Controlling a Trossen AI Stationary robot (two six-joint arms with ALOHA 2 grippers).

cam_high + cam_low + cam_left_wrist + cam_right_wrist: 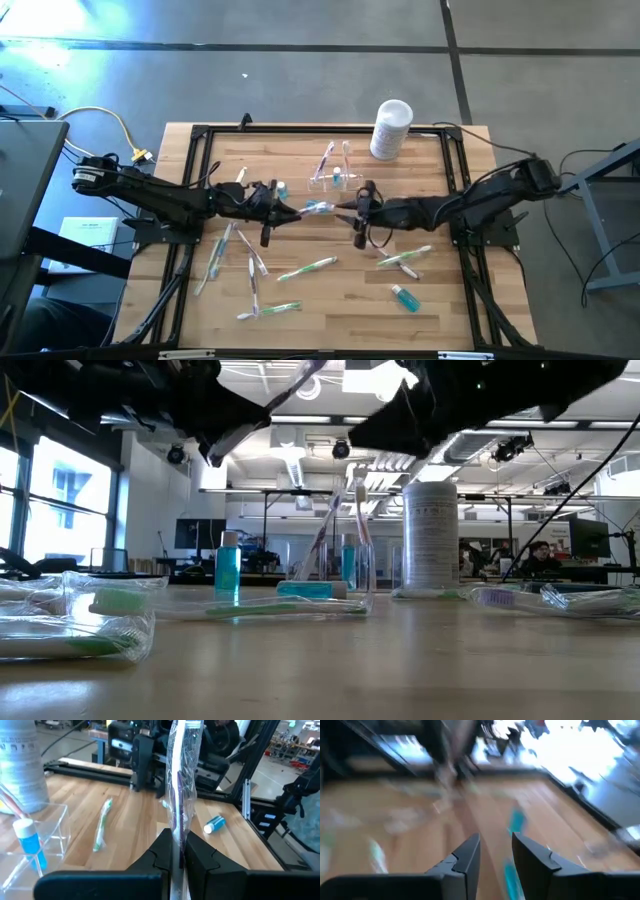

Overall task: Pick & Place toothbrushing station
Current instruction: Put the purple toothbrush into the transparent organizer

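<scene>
1. Left gripper [177,857]: fingers clamped on a plastic-wrapped toothbrush [182,780], raised above the wooden tabletop [330,290].
2. Right gripper [495,852]: fingers partly open, apparently empty.
3. Clear plastic toothbrushing station [335,170]: stands near the tabletop's far edge, partly filled; several wrapped toothbrushes remain scattered.

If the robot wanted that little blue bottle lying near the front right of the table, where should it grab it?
Probably across the middle of the small blue bottle's body, coming straight down from above. It lies flat on its side on the wooden table, apart from the wrapped toothbrushes, so a hand has room on both long sides; the white-capped end looks narrower.
</scene>
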